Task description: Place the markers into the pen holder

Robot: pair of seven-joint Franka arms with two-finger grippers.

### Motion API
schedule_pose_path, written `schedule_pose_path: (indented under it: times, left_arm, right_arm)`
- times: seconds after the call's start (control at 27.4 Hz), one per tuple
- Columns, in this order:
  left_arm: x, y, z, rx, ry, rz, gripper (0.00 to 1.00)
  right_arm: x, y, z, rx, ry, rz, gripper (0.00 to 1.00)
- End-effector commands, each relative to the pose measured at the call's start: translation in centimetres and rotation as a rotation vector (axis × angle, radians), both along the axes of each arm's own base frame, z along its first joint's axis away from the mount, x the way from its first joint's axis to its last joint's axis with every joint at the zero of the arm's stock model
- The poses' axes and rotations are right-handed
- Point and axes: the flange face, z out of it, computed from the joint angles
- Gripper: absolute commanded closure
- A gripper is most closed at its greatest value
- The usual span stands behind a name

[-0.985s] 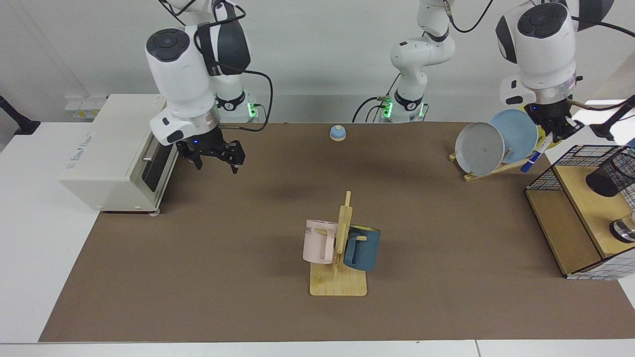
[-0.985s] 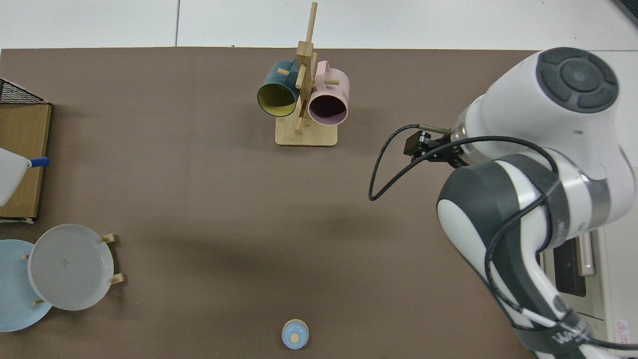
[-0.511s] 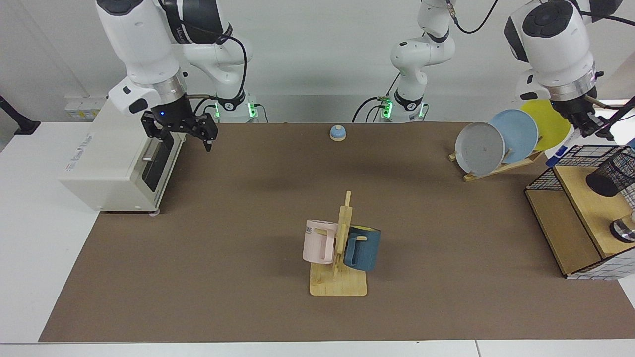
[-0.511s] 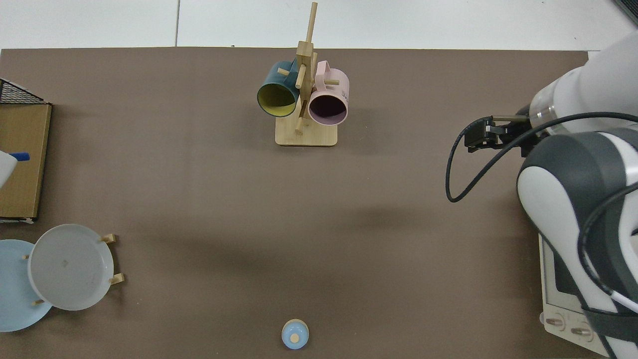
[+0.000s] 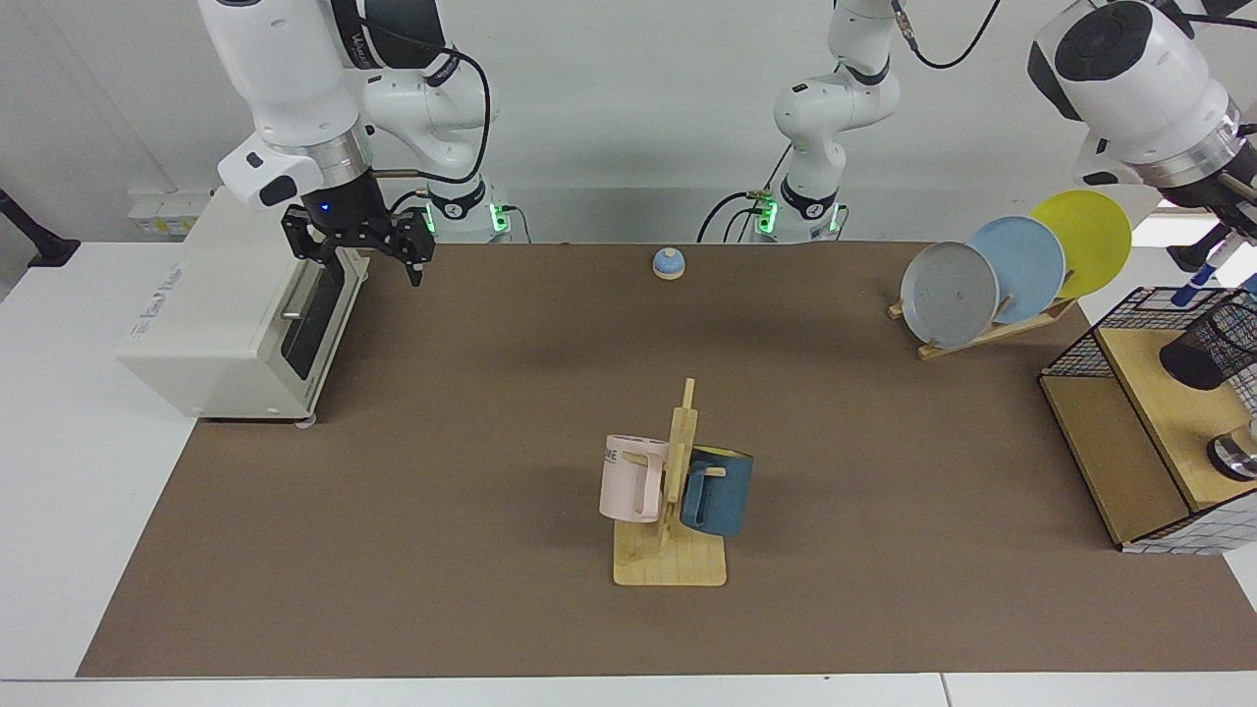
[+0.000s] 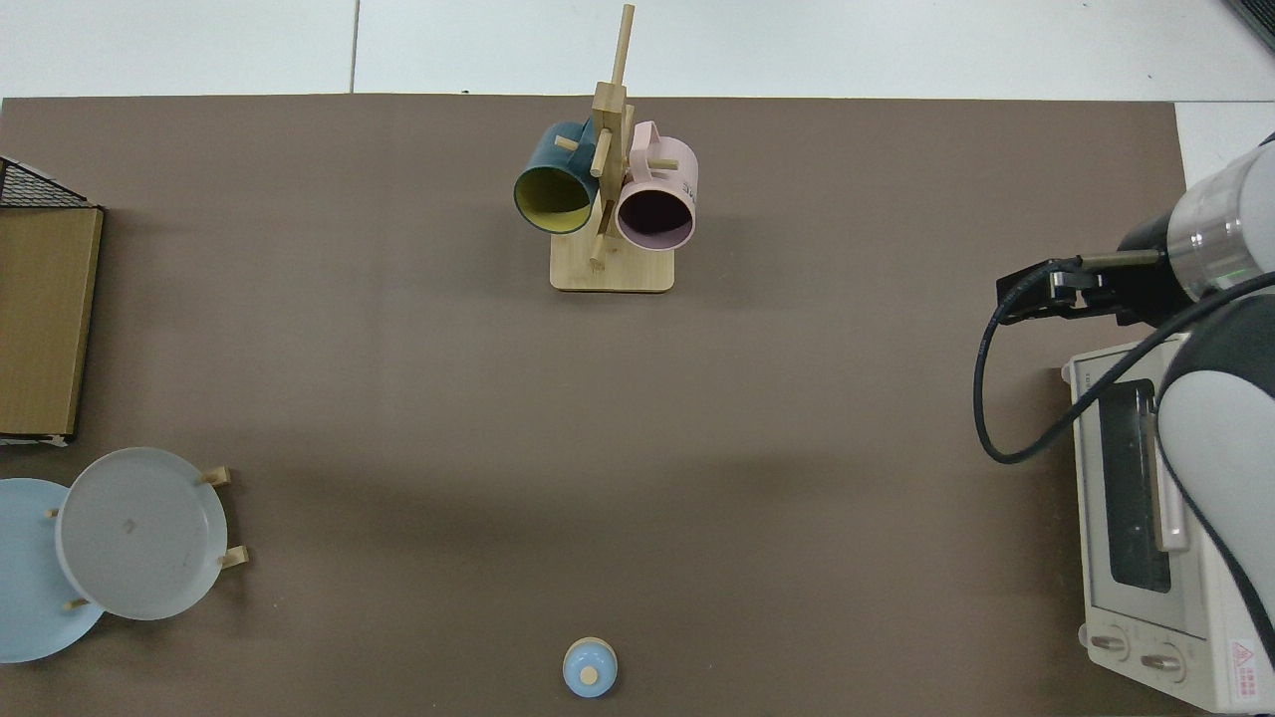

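In the facing view my left gripper (image 5: 1234, 234) is at the far right edge, partly cut off, shut on the marker (image 5: 1210, 265). The white barrel hangs tilted, its blue end (image 5: 1192, 292) lowest, just above the wire frame's back rim. The pen holder (image 5: 1212, 345), a black mesh cup, stands on the wooden shelf below and right of that end, apart from it. My right gripper (image 5: 359, 257) hangs open and empty over the toaster oven's front corner. The top view shows neither marker nor holder, only the right arm (image 6: 1210, 299).
A mug tree (image 5: 671, 511) with a pink and a blue mug stands mid-table. A plate rack (image 5: 992, 275) sits at the back right, a small blue bell (image 5: 668, 263) at the back. The toaster oven (image 5: 226, 314) is at the view's left. A black wire frame (image 5: 1080, 349) surrounds the shelf.
My left gripper carried the marker up and towards the view's right, from beside the plates to above the wire frame. My right gripper rose and drew back to the toaster oven.
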Motion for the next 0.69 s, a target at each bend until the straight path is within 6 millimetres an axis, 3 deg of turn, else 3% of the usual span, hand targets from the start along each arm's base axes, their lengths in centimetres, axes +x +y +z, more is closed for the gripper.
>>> schedule_pose_path:
  times: [0.0,0.15,0.4,0.47,0.66]
  left_arm:
    - [0.8,2.5,0.2,0.085,0.017,-0.050,1.00]
    - [2.1,3.6,-0.5,0.155,0.044,-0.107,1.00]
    - [2.0,5.4,-0.4,0.199,0.083,-0.124,1.00]
    - [1.9,6.5,-0.7,0.198,0.106,-0.121,1.00]
    - [2.2,7.1,-1.8,0.175,0.129,-0.122,1.00]
  right_arm:
    - [-0.2,-0.3,-0.1,-0.001,0.005,0.011,0.00]
    - [-0.3,-0.2,-0.1,-0.001,0.005,0.012,0.00]
    - [-0.3,-0.2,-0.1,-0.001,0.005,0.012,0.00]
    - [-0.3,-0.2,-0.1,-0.001,0.005,0.012,0.00]
    - [-0.3,-0.2,-0.1,-0.001,0.005,0.012,0.00]
